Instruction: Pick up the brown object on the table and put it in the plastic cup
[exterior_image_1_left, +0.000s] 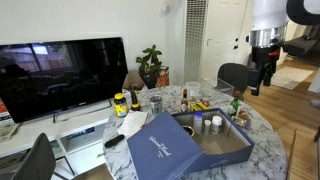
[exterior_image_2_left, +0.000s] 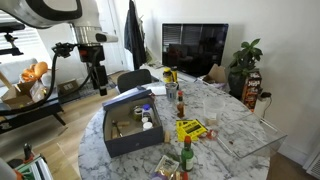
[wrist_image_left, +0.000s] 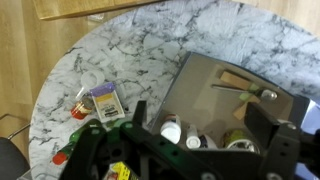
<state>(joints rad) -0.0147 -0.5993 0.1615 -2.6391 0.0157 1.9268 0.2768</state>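
The gripper (exterior_image_2_left: 97, 72) hovers high by the marble table (exterior_image_2_left: 230, 112), jaws spread wide, empty — in an exterior view the blue box (exterior_image_2_left: 125, 145) lies at its five o'clock.

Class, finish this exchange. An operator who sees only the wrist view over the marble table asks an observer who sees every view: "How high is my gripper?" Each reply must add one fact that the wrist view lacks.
Observer: In both exterior views the gripper hangs well above the round white marble table, touching nothing.
Operator: What stands beyond the table?
Observer: A black flat-screen television.
Operator: Anything beside it?
Observer: A green leafy potted plant.
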